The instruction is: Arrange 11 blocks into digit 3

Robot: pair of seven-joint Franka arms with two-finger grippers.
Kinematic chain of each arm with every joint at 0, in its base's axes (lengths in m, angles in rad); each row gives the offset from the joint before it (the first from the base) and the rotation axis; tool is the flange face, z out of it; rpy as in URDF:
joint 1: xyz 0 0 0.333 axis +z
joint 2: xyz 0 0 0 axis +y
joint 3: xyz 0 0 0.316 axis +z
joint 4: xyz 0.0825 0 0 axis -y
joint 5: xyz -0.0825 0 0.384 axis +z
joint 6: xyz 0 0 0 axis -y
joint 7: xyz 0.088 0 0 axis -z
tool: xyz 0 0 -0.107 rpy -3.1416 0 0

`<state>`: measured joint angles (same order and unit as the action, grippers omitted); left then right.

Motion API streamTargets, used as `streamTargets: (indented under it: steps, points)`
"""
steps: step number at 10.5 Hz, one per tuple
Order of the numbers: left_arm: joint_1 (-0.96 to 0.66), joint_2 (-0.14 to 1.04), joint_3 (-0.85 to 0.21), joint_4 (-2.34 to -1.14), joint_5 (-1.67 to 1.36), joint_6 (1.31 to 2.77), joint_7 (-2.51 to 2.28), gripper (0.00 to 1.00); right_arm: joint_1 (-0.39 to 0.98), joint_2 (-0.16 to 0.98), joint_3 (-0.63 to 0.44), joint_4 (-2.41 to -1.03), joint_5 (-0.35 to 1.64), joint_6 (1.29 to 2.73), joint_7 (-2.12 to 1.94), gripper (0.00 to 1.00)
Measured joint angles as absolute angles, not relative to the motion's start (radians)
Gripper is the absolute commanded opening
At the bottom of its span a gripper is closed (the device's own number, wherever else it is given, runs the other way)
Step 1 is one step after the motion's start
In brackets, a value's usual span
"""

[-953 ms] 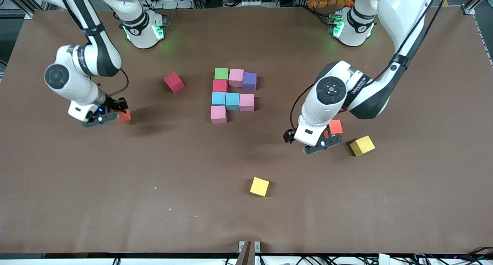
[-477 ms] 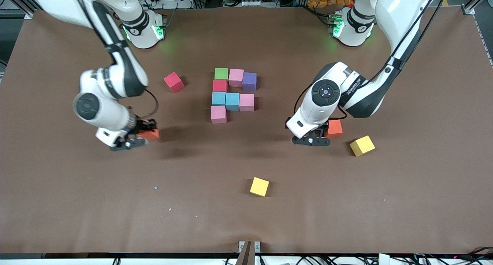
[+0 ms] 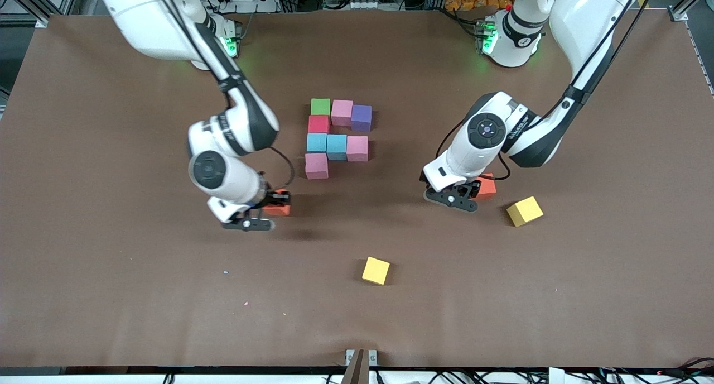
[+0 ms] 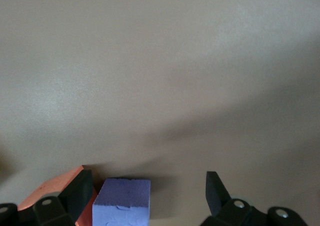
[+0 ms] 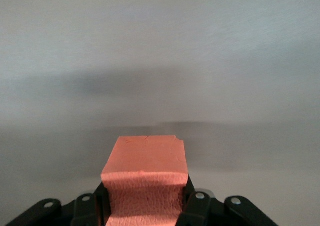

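Observation:
Eight blocks sit clustered mid-table: green (image 3: 320, 106), pink (image 3: 342, 112), purple (image 3: 361, 117), red (image 3: 318, 124), two light blue (image 3: 316, 142) (image 3: 336, 147) and two more pink (image 3: 357, 148) (image 3: 316, 166). My right gripper (image 3: 262, 210) (image 5: 145, 206) is shut on an orange block (image 3: 278, 206) (image 5: 146, 171), over bare table close to the cluster. My left gripper (image 3: 454, 197) (image 4: 148, 186) is open and raised, with a purple block (image 4: 122, 201) below it, seen between its fingers, off-centre. A second orange block (image 3: 487, 186) (image 4: 55, 186) lies below, just outside one finger. The left hand hides that purple block in the front view.
Two yellow cubes lie apart from the cluster: one (image 3: 375, 270) nearer the front camera, mid-table, the other (image 3: 524, 211) beside the left gripper toward the left arm's end. The right arm's forearm (image 3: 234, 116) crosses the table beside the cluster.
The right arm has swung from its end of the table toward the middle, carrying the orange block. The left hand has shifted slightly and turned over the blocks beneath it.

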<state>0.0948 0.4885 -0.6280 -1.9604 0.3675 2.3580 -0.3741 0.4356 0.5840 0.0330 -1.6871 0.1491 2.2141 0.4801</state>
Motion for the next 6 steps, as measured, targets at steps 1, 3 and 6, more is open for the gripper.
streamTargets:
  steps: [1, 3, 6]
  points:
    - [0.107, 0.482, -0.629, -1.973, 0.369, 2.367, -0.355, 1.00, 0.469, 0.614, 0.031, -1.657, 0.154, 2.214, 0.539, 0.11]
    - [0.132, 0.473, -0.630, -2.026, 0.379, 2.429, -0.340, 1.00, 0.519, 0.646, 0.029, -1.635, 0.157, 2.213, 0.629, 0.11]
    - [0.169, 0.473, -0.631, -2.103, 0.419, 2.509, -0.337, 1.00, 0.545, 0.654, 0.029, -1.636, 0.157, 2.198, 0.717, 0.11]
